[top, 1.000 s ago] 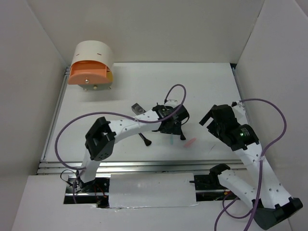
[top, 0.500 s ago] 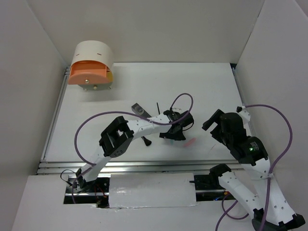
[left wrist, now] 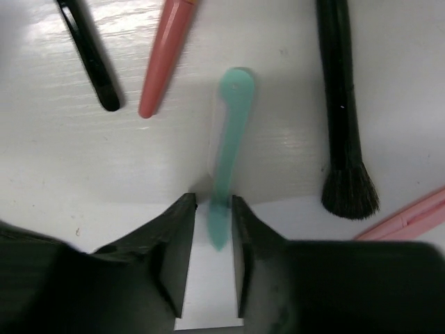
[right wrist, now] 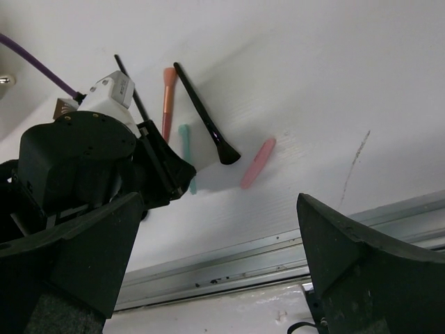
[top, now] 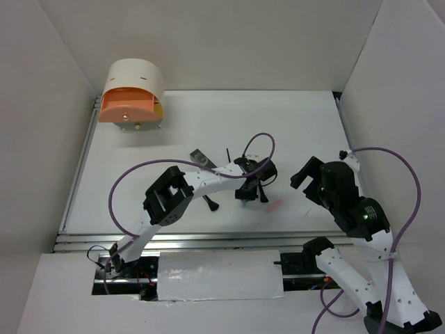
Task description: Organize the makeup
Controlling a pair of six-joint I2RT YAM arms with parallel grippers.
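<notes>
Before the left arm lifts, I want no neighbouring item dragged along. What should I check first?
1. Mint stick sits between the jaws of the left hand: ok.
2. Jaws closed on the stick: not ok, a sliver of table shows on one side.
3. Black brush is apart from the jaws: ok.
4. Coral stick is apart from the jaws: ok.
5. Right hand is open, holds nothing and is off to the side: ok.
</notes>
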